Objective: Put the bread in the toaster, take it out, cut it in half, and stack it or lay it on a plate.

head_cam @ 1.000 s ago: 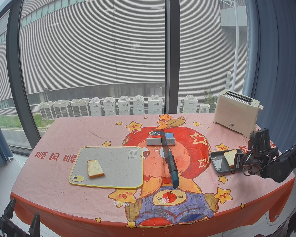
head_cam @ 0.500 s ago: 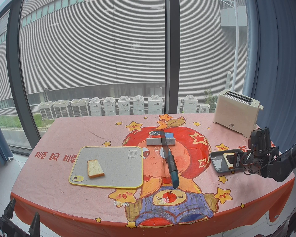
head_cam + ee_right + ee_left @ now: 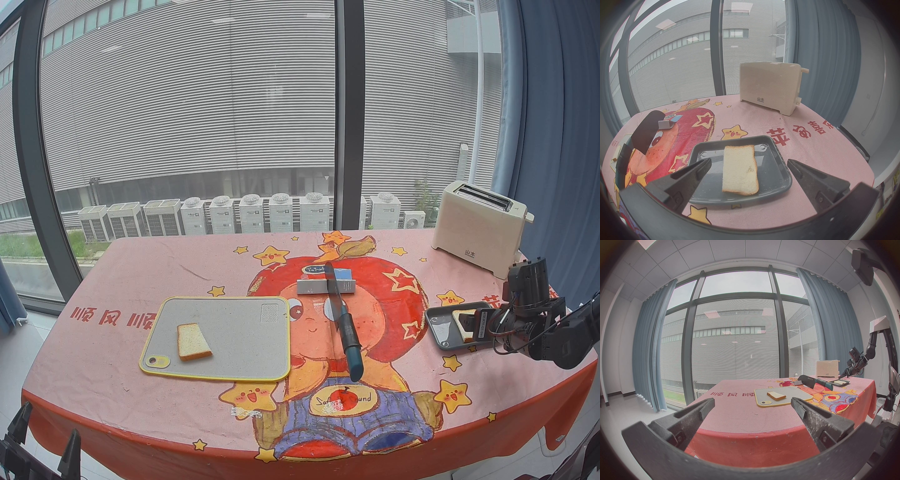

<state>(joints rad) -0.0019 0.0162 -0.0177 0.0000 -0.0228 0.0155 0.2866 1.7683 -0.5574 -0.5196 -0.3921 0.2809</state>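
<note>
Half done: drops slice (image 3: 739,170) flat on plate (image 3: 782,178), spreads right gripper (image 3: 748,164), leaves other half (image 3: 193,341) at 9 o'clock.

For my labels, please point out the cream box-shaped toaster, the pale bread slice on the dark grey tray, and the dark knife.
cream box-shaped toaster (image 3: 475,234): head view, front wall.
pale bread slice (image 3: 739,168): right wrist view, top face.
dark knife (image 3: 340,315): head view, blade base.
</note>
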